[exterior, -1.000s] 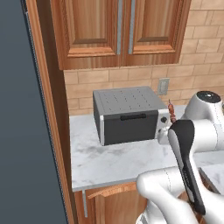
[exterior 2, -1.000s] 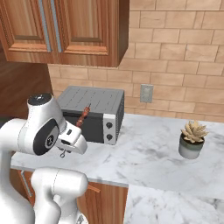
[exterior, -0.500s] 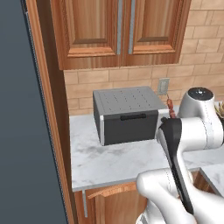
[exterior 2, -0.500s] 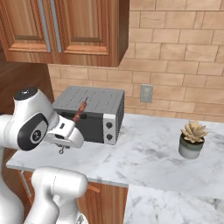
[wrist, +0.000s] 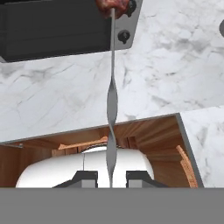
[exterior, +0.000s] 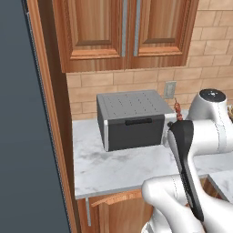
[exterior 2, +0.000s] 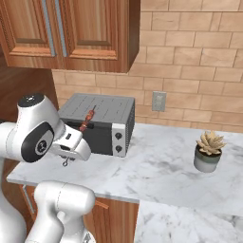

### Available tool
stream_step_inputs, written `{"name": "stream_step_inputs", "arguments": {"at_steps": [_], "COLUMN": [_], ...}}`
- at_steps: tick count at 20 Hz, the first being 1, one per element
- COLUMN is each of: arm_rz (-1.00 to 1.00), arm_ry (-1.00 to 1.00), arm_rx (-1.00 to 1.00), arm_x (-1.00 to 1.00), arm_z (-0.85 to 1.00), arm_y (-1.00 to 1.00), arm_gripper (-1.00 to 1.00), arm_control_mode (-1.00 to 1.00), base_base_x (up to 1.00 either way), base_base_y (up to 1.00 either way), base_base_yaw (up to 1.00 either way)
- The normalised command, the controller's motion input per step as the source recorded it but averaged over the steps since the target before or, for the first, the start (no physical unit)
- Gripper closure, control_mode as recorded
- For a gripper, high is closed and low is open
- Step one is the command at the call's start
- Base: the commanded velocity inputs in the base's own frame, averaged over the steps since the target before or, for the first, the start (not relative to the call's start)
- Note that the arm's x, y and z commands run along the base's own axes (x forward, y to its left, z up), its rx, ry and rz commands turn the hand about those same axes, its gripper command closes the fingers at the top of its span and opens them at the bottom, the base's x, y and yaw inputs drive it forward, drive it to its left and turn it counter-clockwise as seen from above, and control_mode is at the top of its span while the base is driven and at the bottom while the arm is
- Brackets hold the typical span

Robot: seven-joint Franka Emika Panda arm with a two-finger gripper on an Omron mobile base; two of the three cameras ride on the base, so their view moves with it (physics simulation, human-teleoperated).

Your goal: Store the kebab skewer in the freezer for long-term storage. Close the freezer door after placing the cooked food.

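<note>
My gripper [wrist: 110,178] is shut on the kebab skewer [wrist: 112,87], a thin twisted metal stick that runs up from the fingertips. Its reddish-brown meat chunks [wrist: 111,5] are at the far end, in front of the steel toaster oven. In the right base view the gripper [exterior 2: 72,148] holds the kebab skewer [exterior 2: 87,121] tilted up over the counter's left end, ring end hanging below the hand. The meat end [exterior: 178,110] peeks above my arm in the left base view. A tall slate-blue fridge face [exterior: 25,136] lines the left edge. I cannot tell if it is the freezer door; the freezer's inside is out of view.
A steel toaster oven [exterior: 132,120] [exterior 2: 97,124] stands on the marble counter [exterior: 113,168] against the brick wall. Wooden wall cabinets [exterior: 123,32] hang above it. A potted succulent [exterior 2: 208,152] stands at the right. A wood panel [exterior: 50,136] separates fridge and counter.
My arm's upper links have swung a little to the left, and the hand has shifted slightly with the skewer still gripped. The counter things stay put.
</note>
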Motion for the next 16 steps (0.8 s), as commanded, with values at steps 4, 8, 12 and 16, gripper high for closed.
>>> {"name": "stream_step_inputs", "arguments": {"at_steps": [4, 8, 12, 16], "arm_rz": [0.0, 0.0, 0.0, 0.0], "arm_ry": [0.0, 0.0, 0.0, 0.0], "arm_rx": [0.0, 0.0, 0.0, 0.0], "arm_x": [0.0, -0.12, -0.08, 0.0], "arm_z": [0.0, 0.0, 0.0, 0.0], "arm_y": [0.0, 0.0, 0.0, 0.0], "arm_gripper": [1.0, 1.0, 1.0, 1.0], "arm_control_mode": [-1.0, -1.0, 1.0, 1.0], "base_base_x": [0.0, 0.0, -0.32, -0.66], "base_base_y": [0.0, 0.0, 0.0, 0.0], "base_base_yaw": [0.0, 0.0, 0.0, 0.0]}}
